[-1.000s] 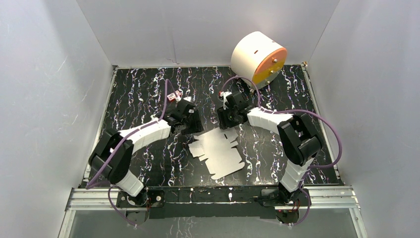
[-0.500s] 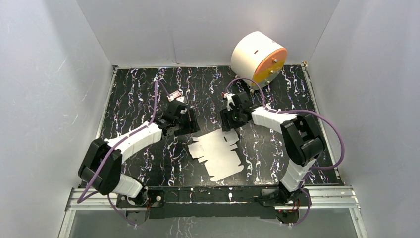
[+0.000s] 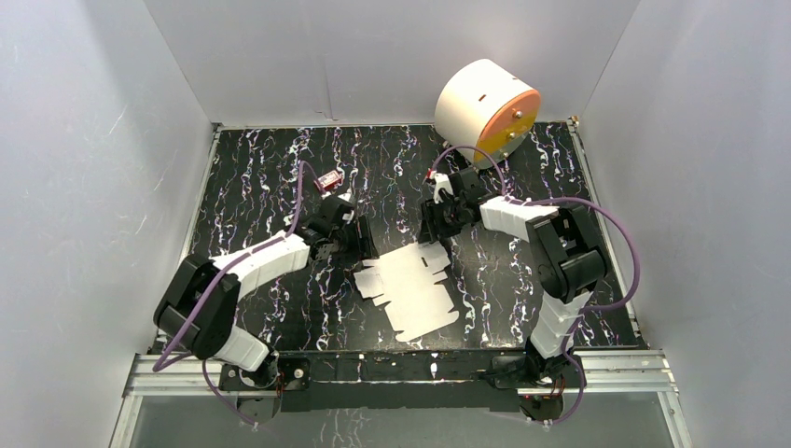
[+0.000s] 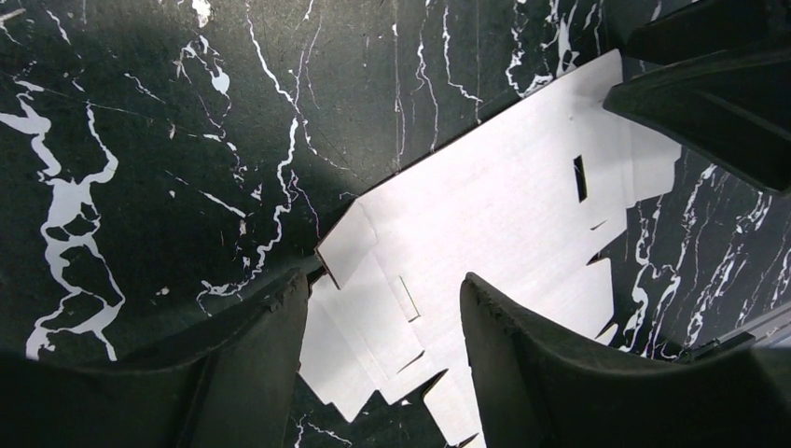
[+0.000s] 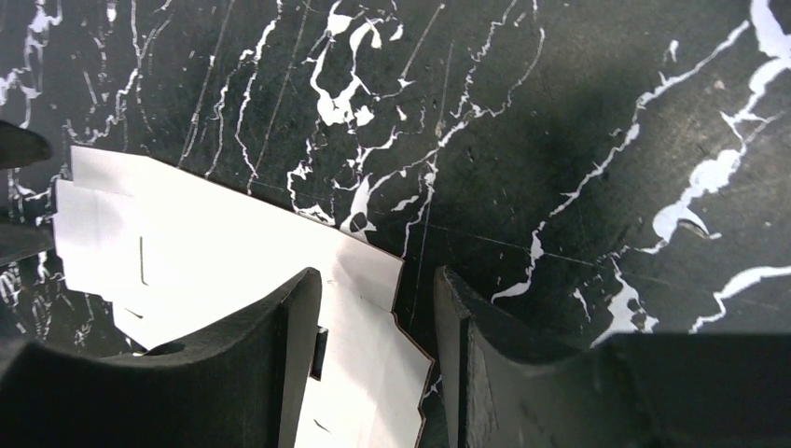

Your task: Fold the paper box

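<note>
Two hands down low over a black desk [image 3: 252,187] with white streaks. Between them, the paper box [image 3: 410,291]: a flat white sheet with tabs and little slits, not folded up yet. Lies flat near the middle of the desk, a bit closer to the near edge than the far one, turned a little crooked.

At the sheet's far left corner, the left hand [image 3: 360,245]. Open, with both fingers [image 4: 233,373] spread and nothing pinched. Seen from its wrist, hovers right above the tabs on that end of the sheet; cannot tell if touching.

At the sheet's far right corner, the right hand [image 3: 435,230]. Open too, with a clear gap and nothing held. Seen from its wrist, one finger [image 5: 233,373] over the white sheet, the other over bare desk, the sheet's edge in between.

In the far right corner of the desk, a big white drum [image 3: 476,103] with an orange face, well apart from the sheet. Toward the far edge, left of the middle, a tiny red thing [image 3: 327,180].
</note>
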